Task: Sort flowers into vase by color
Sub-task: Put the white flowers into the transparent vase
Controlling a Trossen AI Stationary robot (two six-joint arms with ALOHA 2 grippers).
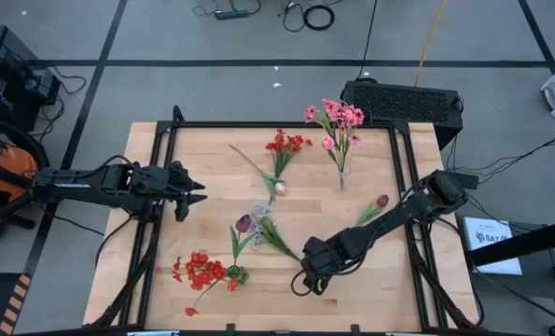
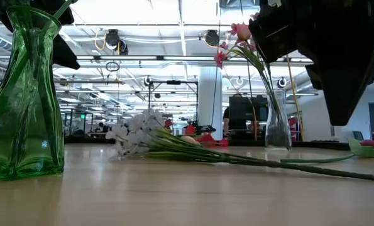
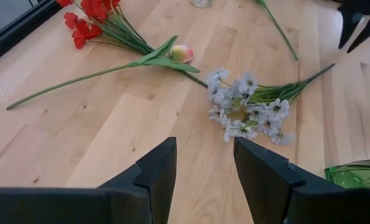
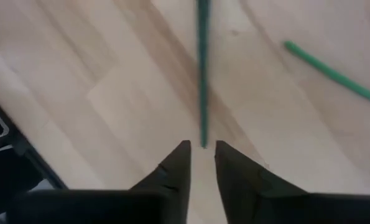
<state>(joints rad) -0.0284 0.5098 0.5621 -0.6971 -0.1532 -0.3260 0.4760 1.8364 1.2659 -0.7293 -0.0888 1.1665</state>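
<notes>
The pale bluish-white sprig (image 1: 258,213) lies on the table mid-way, its blossoms (image 3: 247,109) toward the left arm and its long green stalk (image 2: 287,164) running toward the near right. My right gripper (image 1: 312,276) hovers above the stalk's free end (image 4: 203,93), fingers open by a narrow gap (image 4: 201,146). In the low view it hangs clear of the wood (image 2: 341,94). My left gripper (image 1: 201,192) waits open (image 3: 204,144) at the table's left, pointing toward the sprig. A green vase (image 2: 20,94) holds red blossoms (image 1: 201,271). A clear vase (image 2: 278,125) holds pink blooms (image 1: 338,117).
A red stem with a pink tulip bud (image 3: 180,53) lies toward the far edge (image 1: 282,154). A maroon tulip (image 1: 244,224) stands in the green vase, another (image 1: 380,202) lies under the right arm. One red blossom (image 1: 191,311) lies near the table's near edge. A black frame (image 1: 403,187) borders the table.
</notes>
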